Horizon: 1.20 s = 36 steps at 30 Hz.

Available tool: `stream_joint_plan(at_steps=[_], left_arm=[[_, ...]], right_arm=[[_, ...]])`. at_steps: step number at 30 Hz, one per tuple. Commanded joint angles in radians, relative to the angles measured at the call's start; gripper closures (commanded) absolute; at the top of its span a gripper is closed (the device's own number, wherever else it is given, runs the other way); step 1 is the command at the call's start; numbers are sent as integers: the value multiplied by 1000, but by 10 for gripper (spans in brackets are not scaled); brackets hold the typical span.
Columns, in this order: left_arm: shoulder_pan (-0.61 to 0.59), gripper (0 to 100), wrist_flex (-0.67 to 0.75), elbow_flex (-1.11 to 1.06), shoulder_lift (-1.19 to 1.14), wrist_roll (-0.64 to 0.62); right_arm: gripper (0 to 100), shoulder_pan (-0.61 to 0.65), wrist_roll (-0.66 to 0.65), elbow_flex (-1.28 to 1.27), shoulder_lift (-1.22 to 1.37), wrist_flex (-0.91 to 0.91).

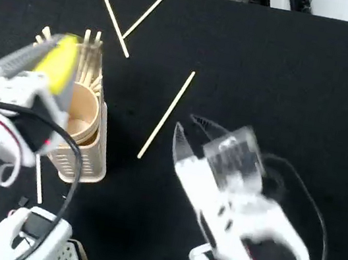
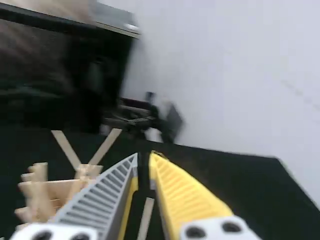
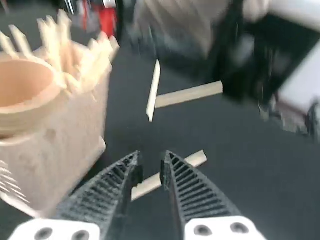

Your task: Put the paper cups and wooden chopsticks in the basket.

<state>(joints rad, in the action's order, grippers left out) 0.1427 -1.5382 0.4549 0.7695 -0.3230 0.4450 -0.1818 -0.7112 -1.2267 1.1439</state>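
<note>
A tan basket (image 1: 92,156) stands at the table's left, holding stacked paper cups (image 1: 81,114) and several wooden chopsticks (image 1: 90,63). Two crossed chopsticks (image 1: 114,21) lie beyond it near the far edge, seen also as crossed chopsticks (image 2: 67,148) in the left wrist view. One long chopstick (image 1: 166,114) lies mid-table. My left gripper (image 1: 62,61), yellow and grey, hovers over the basket's far end, its jaws shut on nothing (image 2: 144,157). My right gripper (image 1: 190,133) sits just right of the long chopstick (image 3: 187,161), slightly open above it, and the basket (image 3: 55,145) is beside it.
A short chopstick (image 1: 39,179) lies by the left arm's base, near the basket's front. Cables (image 1: 309,199) loop around the right arm. Black cloth (image 1: 290,76) covers the table, with open room at the right and far side.
</note>
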Motion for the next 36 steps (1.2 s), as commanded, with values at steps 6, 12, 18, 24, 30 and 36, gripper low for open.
stream_joint_plan(at_steps=[6,12,18,24,30,36], left_arm=[[-651,863,-103,8,-17,103],[-825,865,69,-380,-18,318],[-905,866,397,-808,-6,381],[-938,866,551,-1033,-6,460],[-929,866,618,-1158,-6,485],[-937,866,626,-1193,-6,485]], right_arm=[[837,-106,301,262,684,8],[787,-74,574,358,984,-14],[787,-2,580,390,1202,-124],[787,48,583,440,1372,-212],[787,55,583,568,1581,-209],[894,68,578,799,1771,15]])
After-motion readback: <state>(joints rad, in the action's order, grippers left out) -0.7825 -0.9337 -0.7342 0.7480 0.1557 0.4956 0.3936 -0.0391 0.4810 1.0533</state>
